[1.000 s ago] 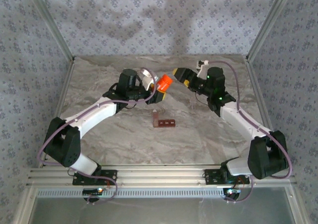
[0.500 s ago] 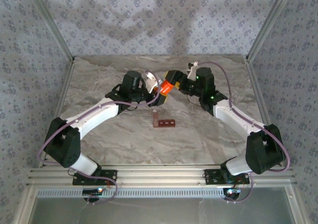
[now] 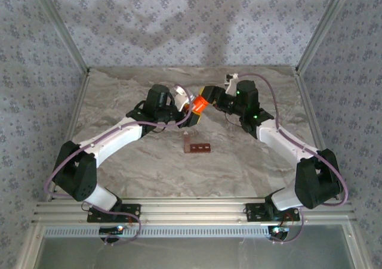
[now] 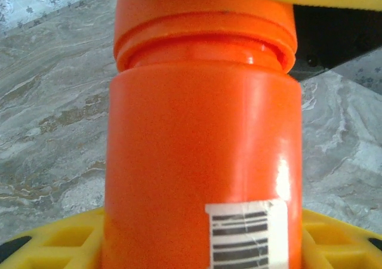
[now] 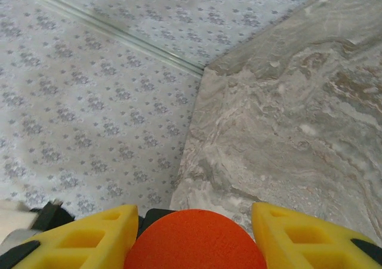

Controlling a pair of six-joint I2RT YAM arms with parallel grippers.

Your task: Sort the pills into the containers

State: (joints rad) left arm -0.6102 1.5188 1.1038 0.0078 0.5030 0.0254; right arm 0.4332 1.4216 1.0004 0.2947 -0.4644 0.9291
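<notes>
The grey marbled tabletop [image 3: 137, 161] carries everything, with patterned walls [image 3: 179, 24] on three sides. Both arms reach inward from the near edge and meet above the middle of the far half.

The left arm [image 3: 113, 139] comes in from the left, the right arm [image 3: 280, 139] from the right. Between them is an orange bottle [image 3: 197, 105], lifted off the tabletop and tilted, its cap end pointing towards the right arm.

The left fingers [image 4: 59, 245] are yellow and are clamped on the lower body of the bottle [image 4: 200, 161], one on each side. A white barcode label [image 4: 246, 233] sits between them.

The right fingers [image 5: 77, 239] are closed on the bottle's orange cap [image 5: 194, 242], which fills the space between them. In the left wrist view one of these yellow fingers lies against the top of the cap [image 4: 203, 24].

The containers [image 3: 197, 147], a small dark red-brown strip, lie flat on the tabletop nearer the arm bases than the bottle, well apart from both sets of fingers. A small piece stands up at the strip's left end; what is inside the compartments is too small to tell.
</notes>
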